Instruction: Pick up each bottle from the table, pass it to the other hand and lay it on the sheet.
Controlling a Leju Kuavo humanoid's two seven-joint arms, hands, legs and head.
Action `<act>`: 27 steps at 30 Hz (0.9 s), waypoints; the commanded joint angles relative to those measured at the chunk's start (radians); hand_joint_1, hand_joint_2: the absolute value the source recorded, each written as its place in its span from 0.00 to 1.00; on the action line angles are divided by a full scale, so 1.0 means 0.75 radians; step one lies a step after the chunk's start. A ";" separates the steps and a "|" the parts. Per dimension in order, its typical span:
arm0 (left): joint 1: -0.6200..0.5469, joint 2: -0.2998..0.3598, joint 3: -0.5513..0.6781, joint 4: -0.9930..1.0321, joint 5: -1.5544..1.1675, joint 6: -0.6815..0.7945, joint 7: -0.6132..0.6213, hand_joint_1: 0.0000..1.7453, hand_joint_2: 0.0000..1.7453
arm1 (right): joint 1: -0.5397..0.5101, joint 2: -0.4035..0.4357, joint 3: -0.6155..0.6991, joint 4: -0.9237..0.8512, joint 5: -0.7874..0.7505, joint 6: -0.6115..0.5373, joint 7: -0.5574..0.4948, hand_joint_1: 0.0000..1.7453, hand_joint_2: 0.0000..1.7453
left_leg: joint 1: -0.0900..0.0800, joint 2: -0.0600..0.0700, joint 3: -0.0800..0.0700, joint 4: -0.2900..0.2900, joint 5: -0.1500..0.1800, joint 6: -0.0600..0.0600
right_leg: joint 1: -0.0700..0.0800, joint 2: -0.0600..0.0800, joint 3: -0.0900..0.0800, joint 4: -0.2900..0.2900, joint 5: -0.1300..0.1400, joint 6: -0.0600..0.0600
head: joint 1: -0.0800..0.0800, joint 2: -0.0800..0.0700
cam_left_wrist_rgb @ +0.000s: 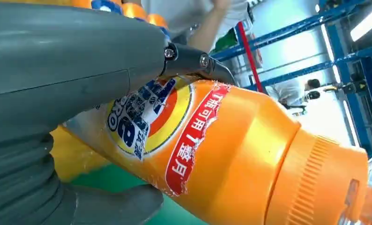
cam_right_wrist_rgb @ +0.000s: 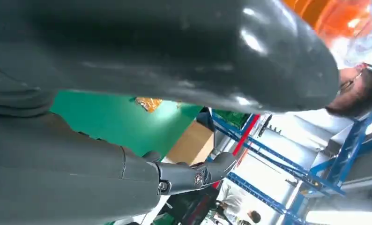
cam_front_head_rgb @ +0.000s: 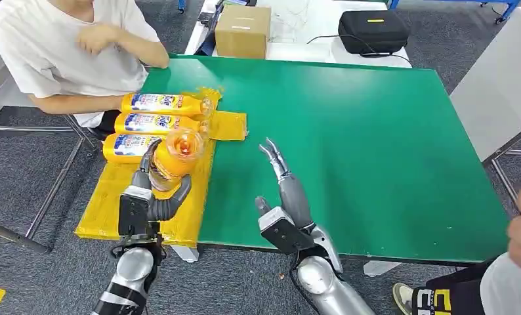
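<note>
Bottle [cam_left_wrist_rgb: 249, 154], orange, red "1整月" label strip, in left hand [cam_front_head_rgb: 154, 197]; right hand [cam_front_head_rgb: 285, 197] empty, fingers apart.

Desk [cam_front_head_rgb: 350, 144] green; sheet [cam_front_head_rgb: 107, 210] yellow; bottle [cam_left_wrist_rgb: 231, 150] orange with ribbed orange cap, blue-white-orange round label crossed by a red band with white characters; three lying bottles [cam_front_head_rgb: 156, 123] orange-yellow, blue-and-white labels; hands [cam_front_head_rgb: 154, 197] dark grey on silver arms; box [cam_front_head_rgb: 243, 31] brown; case [cam_front_head_rgb: 373, 31] black.
</note>
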 commanded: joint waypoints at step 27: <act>-0.195 0.163 0.130 0.561 -0.840 -0.393 0.484 0.00 1.00 | 0.375 0.094 -0.431 -0.282 -0.246 -0.021 -0.167 0.00 0.00 | 0.001 -0.002 0.009 -0.003 -0.003 -0.002 | 0.001 0.000 0.009 -0.002 -0.005 0.000 | 0.000 0.000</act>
